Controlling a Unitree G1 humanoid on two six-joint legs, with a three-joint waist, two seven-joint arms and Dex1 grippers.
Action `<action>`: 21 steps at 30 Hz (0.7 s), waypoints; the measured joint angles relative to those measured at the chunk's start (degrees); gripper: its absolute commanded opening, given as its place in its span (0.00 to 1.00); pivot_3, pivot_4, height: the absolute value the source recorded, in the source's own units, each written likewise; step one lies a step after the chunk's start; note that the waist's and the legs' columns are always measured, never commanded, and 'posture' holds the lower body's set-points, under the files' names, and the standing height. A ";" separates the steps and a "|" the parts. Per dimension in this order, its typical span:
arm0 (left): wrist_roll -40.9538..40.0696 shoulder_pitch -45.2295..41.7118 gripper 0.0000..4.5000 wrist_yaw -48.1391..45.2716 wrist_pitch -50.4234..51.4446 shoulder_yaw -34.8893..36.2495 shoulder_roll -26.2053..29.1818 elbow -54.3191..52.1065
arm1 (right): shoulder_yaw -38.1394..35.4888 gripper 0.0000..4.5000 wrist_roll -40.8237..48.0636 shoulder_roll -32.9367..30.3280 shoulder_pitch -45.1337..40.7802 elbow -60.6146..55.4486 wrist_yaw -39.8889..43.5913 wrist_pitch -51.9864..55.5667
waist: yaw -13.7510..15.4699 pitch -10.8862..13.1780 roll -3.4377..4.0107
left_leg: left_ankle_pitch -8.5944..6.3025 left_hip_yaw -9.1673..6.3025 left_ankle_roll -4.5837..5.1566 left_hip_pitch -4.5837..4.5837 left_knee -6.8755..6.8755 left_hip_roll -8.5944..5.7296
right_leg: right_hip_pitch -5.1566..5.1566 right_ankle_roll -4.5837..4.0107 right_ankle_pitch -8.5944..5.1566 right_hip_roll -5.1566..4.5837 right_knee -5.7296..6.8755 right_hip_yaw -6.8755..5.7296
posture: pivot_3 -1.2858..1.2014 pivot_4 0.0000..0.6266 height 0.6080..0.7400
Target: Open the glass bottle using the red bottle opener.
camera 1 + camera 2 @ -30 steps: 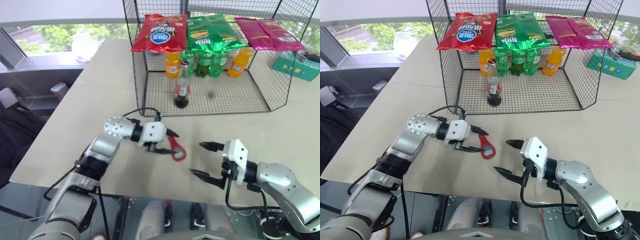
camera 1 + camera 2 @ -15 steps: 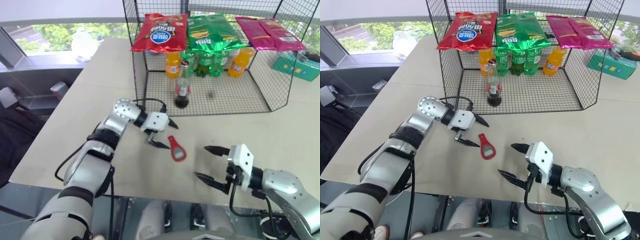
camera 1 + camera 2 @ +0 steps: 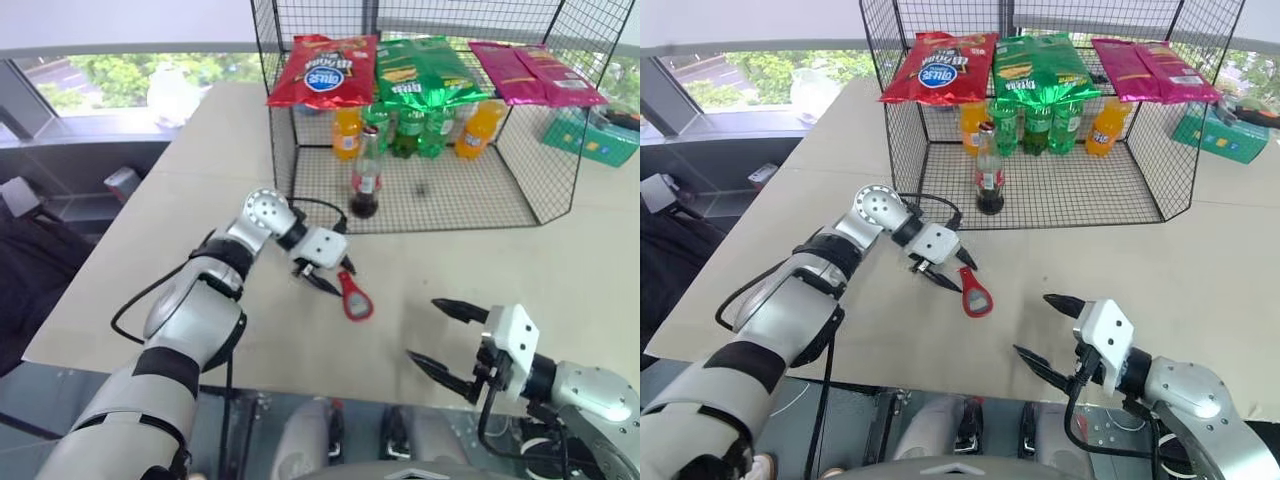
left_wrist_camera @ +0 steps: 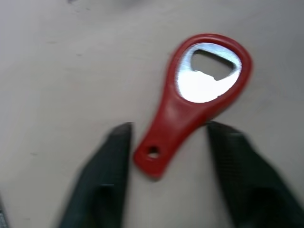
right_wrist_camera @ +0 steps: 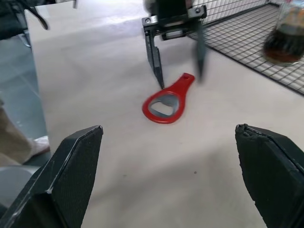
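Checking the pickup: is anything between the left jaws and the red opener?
Nothing visible. The left gripper is open with its jaws either side of the red bottle opener's handle, which lies flat on the table.

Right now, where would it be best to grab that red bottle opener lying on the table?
Probably by the narrow handle, from above: the red bottle opener lies flat on the table, and the left gripper already straddles that slim end, leaving the ring head free.
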 measured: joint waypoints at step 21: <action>-46.54 23.79 0.01 12.94 56.99 10.32 14.06 -58.70 | 1.17 1.00 15.67 10.14 -11.96 0.27 -8.63 14.42 | -0.09 0.17 -0.18 | 0.07 -0.10 -0.35 -0.17 0.00 0.00 | -0.04 -0.19 -0.18 -0.01 0.00 0.10 | 0.52 0.24 1.00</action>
